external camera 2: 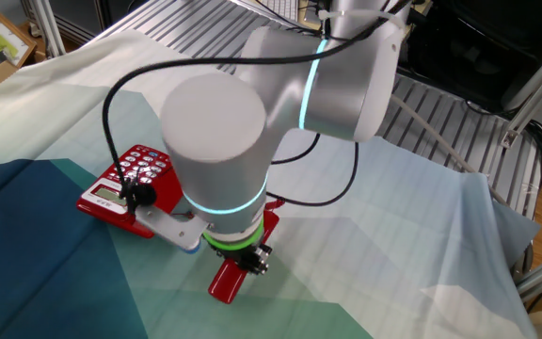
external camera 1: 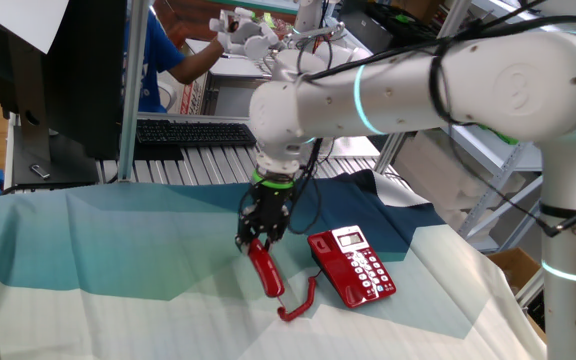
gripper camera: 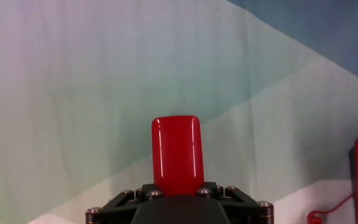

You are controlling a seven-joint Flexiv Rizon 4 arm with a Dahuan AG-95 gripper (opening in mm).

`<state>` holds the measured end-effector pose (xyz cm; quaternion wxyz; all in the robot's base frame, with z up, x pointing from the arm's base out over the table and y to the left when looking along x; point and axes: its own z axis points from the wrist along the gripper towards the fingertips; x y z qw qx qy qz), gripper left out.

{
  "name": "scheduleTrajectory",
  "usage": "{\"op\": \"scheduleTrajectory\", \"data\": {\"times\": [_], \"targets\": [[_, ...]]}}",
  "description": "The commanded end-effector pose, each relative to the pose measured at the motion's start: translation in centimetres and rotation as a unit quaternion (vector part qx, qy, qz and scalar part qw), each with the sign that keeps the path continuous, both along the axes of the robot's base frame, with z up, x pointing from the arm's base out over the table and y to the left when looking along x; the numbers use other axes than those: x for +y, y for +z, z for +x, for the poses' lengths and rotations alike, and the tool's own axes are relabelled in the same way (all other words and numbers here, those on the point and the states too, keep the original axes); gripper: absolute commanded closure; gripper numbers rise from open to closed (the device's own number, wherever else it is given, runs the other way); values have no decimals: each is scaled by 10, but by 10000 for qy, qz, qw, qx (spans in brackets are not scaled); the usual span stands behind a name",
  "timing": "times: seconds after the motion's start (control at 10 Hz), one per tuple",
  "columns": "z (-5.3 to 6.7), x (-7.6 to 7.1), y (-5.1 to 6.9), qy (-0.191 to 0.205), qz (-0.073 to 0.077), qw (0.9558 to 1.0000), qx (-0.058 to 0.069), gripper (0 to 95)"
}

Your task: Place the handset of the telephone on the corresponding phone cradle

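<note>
The gripper (external camera 1: 258, 240) points straight down and pinches the handset (external camera 1: 265, 268) near one end, its black fingers pressed against the two long sides of the red bar. In the hand view the handset's rounded end sticks out just past the gripper housing, with the cloth below it. From one fixed view the bar hangs tilted, its upper end in the grip and its lower end down by the cloth; whether that end touches the cloth I cannot tell.

The cord (external camera 1: 299, 302) curls from the lower end of the handset across the cloth toward the telephone (external camera 1: 352, 266). The telephone lies just beside the handset, toward the surface's (external camera 1: 118, 250) right side in that view and well in from its edges, buttons and label panel facing up. The cradle (external camera 1: 327, 264) runs along the phone's near long side, next to the buttons, and is bare.

Judging by its look, the handset is light, stiff, glossy plastic, so it will not bend but may slip or swing between the fingers, the more so because the hold is near an end and not at the balance point. A hold on the slim middle stretch would likely keep it level for seating. The coiled cord is springy and may tug the light phone when the handset travels.
</note>
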<state>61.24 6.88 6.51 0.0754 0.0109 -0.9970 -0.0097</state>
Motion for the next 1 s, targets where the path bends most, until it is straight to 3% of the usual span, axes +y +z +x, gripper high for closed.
{"op": "scheduleTrajectory", "data": {"times": [0.1,0.4,0.6,0.8,1.0], "targets": [[-1,0,2,14,-66,10000,13,950],[-6,-2,10,-36,-52,10000,-10,950],[-12,-5,25,-162,-104,9998,-11,950],[-13,-14,41,-306,-117,9994,65,950],[-14,-19,48,-379,-130,9992,86,950]]}}
